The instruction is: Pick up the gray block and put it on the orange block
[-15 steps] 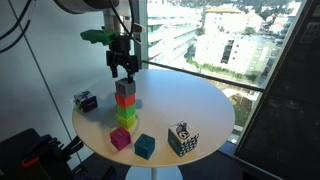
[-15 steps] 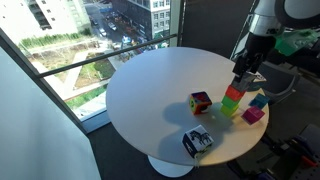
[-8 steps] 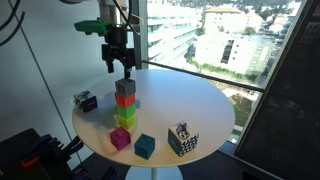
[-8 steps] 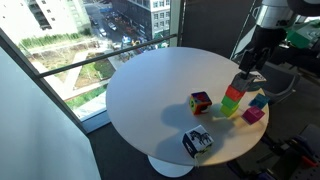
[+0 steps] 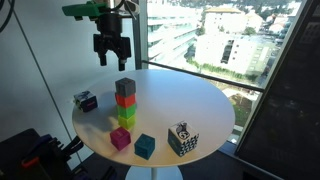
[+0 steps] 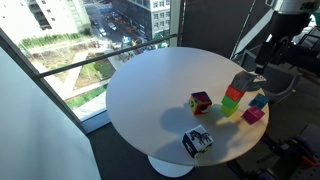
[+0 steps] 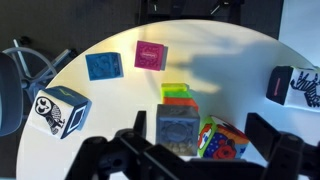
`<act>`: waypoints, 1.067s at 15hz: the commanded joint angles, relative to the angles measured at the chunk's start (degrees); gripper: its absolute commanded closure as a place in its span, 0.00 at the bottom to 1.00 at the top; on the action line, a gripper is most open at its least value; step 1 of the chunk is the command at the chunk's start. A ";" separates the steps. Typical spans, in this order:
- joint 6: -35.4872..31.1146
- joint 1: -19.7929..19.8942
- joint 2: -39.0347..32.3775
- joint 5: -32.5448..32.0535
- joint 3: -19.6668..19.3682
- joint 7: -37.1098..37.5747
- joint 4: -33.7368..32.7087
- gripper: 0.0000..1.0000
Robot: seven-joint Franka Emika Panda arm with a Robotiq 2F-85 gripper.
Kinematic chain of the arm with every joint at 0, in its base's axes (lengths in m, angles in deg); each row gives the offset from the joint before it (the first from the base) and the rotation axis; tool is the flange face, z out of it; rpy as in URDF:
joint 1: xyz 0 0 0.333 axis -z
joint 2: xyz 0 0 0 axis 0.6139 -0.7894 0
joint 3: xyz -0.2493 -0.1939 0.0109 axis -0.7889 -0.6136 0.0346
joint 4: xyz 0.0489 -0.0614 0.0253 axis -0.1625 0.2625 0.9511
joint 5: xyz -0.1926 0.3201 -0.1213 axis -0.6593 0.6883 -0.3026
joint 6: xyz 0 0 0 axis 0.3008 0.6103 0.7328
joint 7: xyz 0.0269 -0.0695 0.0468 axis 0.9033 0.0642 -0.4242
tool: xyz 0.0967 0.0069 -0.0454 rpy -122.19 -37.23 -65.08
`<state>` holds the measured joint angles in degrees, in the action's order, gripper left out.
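Round white counter [image 5: 190, 100] beside a high window. Gray block [image 5: 125, 87] sits atop the orange block [image 5: 125, 101]. Above the gray block, the pincer [image 5: 111, 58] hangs open and empty; a careless brush could topple the narrow stack.

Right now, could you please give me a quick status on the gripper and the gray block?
Gripper open, empty, hanging above the gray block. Gray block sits on the orange block. Nothing between gripper and blocks.
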<state>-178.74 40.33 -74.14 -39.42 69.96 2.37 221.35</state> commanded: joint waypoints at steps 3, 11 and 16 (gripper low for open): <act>6.99 0.92 4.93 -0.33 -1.78 -1.94 0.40 0.00; 9.04 2.77 11.99 0.22 -4.33 -2.20 1.51 0.00; 8.14 2.62 15.66 0.32 -5.24 -3.23 2.47 0.00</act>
<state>-170.52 42.65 -61.64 -39.44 65.16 0.85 222.46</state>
